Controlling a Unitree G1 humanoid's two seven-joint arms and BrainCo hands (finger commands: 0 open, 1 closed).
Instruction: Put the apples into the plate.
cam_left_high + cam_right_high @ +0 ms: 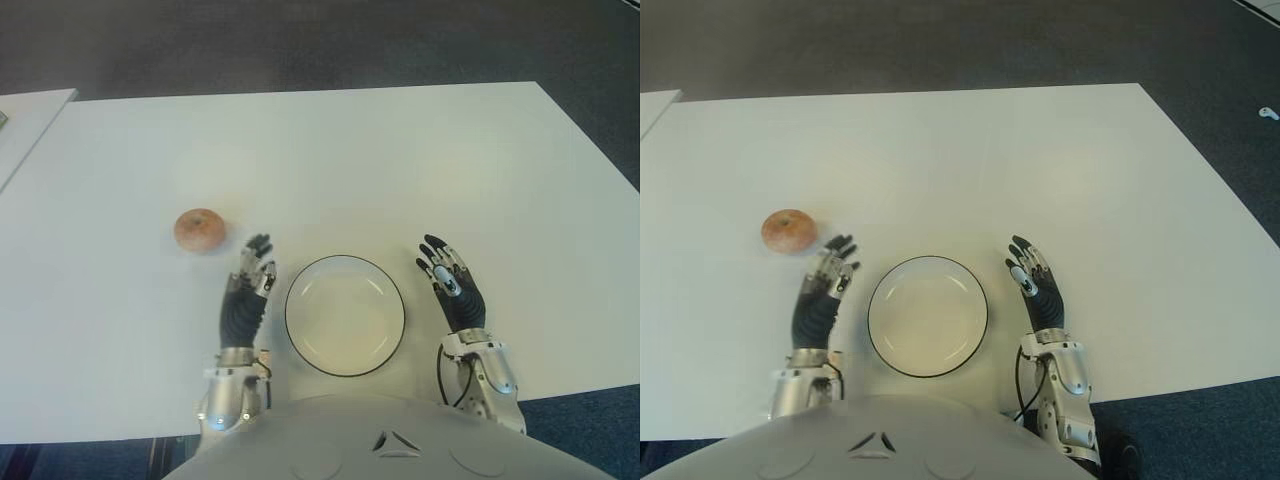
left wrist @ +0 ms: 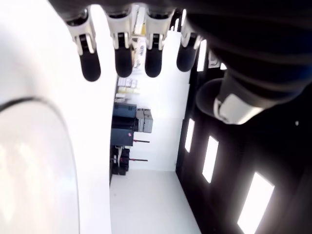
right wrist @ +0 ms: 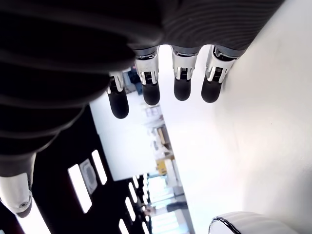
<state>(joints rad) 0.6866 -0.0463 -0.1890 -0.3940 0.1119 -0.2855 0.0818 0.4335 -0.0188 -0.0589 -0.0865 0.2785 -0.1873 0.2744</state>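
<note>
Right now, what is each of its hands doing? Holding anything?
Left hand: open, fingers extended, holding nothing, beside the plate near the apple.
Right hand: open, holding nothing.

Apple (image 1: pixel 199 229) left of plate (image 1: pixel 345 267) — apart

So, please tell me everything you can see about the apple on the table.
The apple is round, reddish-orange with paler patches, and looks whole. It sits on the white table, stem dimple roughly upward, left of the plate and just beyond the left hand, whose fingers do not touch it. Only the table touches it.
</note>
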